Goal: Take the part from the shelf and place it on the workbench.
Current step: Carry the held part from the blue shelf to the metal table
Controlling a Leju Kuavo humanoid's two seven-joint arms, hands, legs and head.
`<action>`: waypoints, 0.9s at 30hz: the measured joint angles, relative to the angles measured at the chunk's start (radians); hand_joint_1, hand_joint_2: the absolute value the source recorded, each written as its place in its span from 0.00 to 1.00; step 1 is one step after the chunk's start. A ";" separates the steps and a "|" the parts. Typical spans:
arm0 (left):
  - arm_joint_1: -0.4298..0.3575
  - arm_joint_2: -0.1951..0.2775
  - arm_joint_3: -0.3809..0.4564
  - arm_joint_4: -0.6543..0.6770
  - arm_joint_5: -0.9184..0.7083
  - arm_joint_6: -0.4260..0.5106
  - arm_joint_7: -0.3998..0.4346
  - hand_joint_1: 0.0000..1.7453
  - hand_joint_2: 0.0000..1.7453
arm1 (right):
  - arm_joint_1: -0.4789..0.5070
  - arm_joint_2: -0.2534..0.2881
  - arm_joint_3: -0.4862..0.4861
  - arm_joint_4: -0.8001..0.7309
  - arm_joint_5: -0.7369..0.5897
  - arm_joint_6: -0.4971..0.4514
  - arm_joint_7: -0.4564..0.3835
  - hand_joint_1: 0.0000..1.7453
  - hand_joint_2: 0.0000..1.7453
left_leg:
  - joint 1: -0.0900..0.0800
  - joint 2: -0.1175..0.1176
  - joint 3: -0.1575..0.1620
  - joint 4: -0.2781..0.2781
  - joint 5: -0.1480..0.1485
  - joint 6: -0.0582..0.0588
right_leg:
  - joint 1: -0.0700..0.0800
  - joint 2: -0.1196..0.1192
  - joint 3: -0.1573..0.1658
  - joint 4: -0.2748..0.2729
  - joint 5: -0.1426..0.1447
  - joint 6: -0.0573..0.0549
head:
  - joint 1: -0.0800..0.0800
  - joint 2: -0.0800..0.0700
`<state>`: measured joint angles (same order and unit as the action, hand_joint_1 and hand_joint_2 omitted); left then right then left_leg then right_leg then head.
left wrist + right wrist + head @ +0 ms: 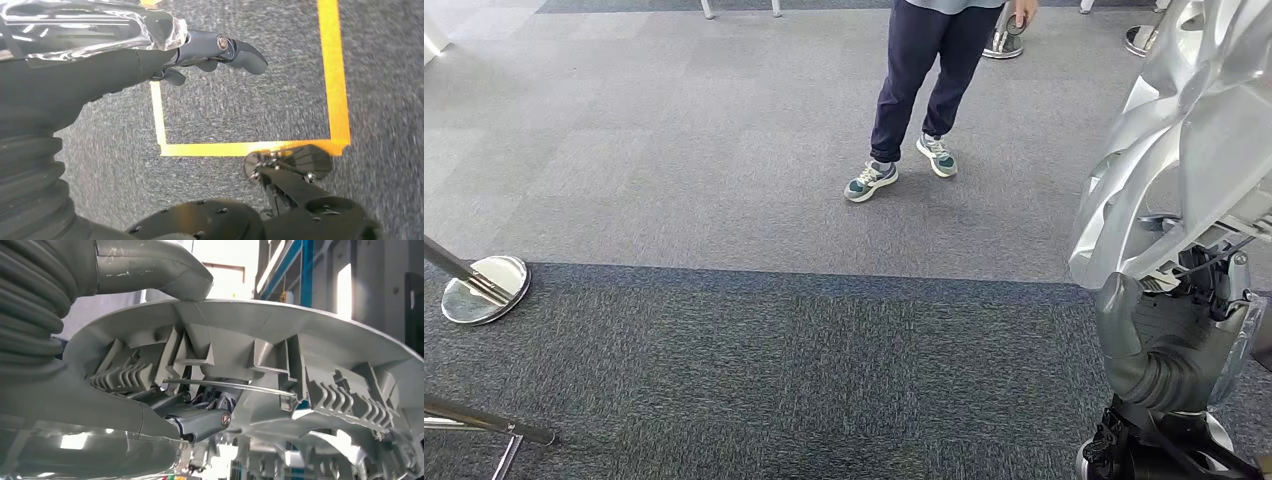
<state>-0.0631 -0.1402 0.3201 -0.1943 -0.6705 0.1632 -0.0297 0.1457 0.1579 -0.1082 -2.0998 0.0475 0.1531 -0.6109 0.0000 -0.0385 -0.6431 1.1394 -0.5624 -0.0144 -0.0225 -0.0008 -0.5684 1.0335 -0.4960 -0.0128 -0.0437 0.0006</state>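
The part (1184,150) is a large silver-grey plastic disc with ribs and clips on its back. It is held upright at the right edge of the head view. My right hand (1179,340) grips its lower rim from below. In the right wrist view the part's ribbed underside (300,340) spans the picture; my right hand (165,415) clasps it, thumb over the rim and fingers beneath. My left hand (150,55) hangs over the carpet, fingers apart, holding nothing.
A person in dark trousers and sneakers (924,90) stands ahead on the grey carpet. A chrome stanchion base (484,288) sits at the left, with metal stand legs (494,425) below it and another base (1002,45) far ahead. Yellow floor tape (240,147) marks a rectangle under my left hand.
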 joint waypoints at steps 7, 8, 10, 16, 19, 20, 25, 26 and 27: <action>-0.001 0.003 0.012 0.000 0.002 0.001 0.008 0.00 1.00 | 0.000 0.001 -0.002 0.003 0.007 0.009 -0.007 1.00 1.00 | -0.011 0.078 0.027 -0.062 0.059 0.014 | 0.010 -0.088 0.012 0.000 -0.013 -0.001 | 0.000 0.000; -0.002 0.003 0.013 0.000 0.002 0.001 0.008 0.00 1.00 | -0.001 0.001 -0.002 0.003 0.008 0.009 -0.008 1.00 1.00 | -0.017 0.097 0.054 -0.111 0.073 0.019 | 0.011 -0.097 0.015 -0.001 -0.016 0.003 | 0.000 0.000; -0.003 0.003 0.014 0.000 0.002 0.000 0.008 0.00 1.00 | -0.001 0.000 -0.001 0.004 0.009 0.010 -0.009 1.00 1.00 | -0.025 0.103 0.063 -0.137 0.075 0.027 | 0.011 -0.115 0.020 -0.003 -0.019 0.012 | 0.001 0.000; -0.003 -0.002 0.017 0.000 0.003 0.000 0.011 0.00 1.00 | -0.008 -0.002 0.000 0.011 0.011 0.011 -0.010 1.00 1.00 | -0.008 0.030 0.092 -0.170 0.097 0.048 | 0.005 -0.017 -0.045 0.176 -0.117 0.036 | 0.010 0.000; 0.000 -0.006 0.018 0.000 0.003 -0.001 0.011 0.00 1.00 | -0.010 -0.007 0.000 0.016 0.012 0.014 -0.010 1.00 1.00 | -0.003 -0.015 0.093 -0.168 0.095 0.047 | 0.003 -0.005 -0.110 0.271 -0.120 0.041 | 0.013 0.000; 0.000 -0.007 0.019 0.000 0.003 -0.002 0.011 0.00 1.00 | -0.010 -0.008 0.000 0.018 0.013 0.014 -0.011 1.00 1.00 | -0.001 -0.032 0.094 -0.165 0.094 0.044 | 0.001 -0.001 -0.096 0.226 -0.084 0.042 | 0.013 0.000; 0.001 -0.009 0.021 0.000 0.004 -0.006 0.006 0.00 1.00 | -0.013 -0.012 0.001 0.024 0.014 0.014 -0.012 1.00 1.00 | 0.006 -0.097 0.076 -0.140 0.078 0.014 | -0.006 0.062 -0.006 0.002 0.008 0.036 | 0.016 0.000; 0.003 -0.008 0.021 0.000 0.004 -0.007 0.005 0.00 1.00 | -0.015 -0.012 0.002 0.024 0.014 0.014 -0.013 1.00 1.00 | 0.008 -0.105 0.071 -0.141 0.079 0.010 | -0.006 0.052 -0.006 0.002 0.009 0.028 | 0.015 0.000; 0.005 -0.008 0.022 0.000 0.004 -0.008 0.004 0.00 1.00 | -0.018 -0.013 0.004 0.024 0.014 0.014 -0.013 1.00 1.00 | 0.009 -0.102 0.068 -0.140 0.078 0.007 | -0.006 0.042 -0.005 0.001 0.010 0.022 | 0.016 0.000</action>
<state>-0.0584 -0.1484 0.3420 -0.1938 -0.6663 0.1551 -0.0254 0.1274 0.1452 -0.1047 -2.0756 0.0614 0.1668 -0.6237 0.0092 -0.1409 -0.5754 0.9997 -0.4840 -0.0076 -0.0286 0.0413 -0.5734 1.0347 -0.4858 0.0095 -0.0281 0.0007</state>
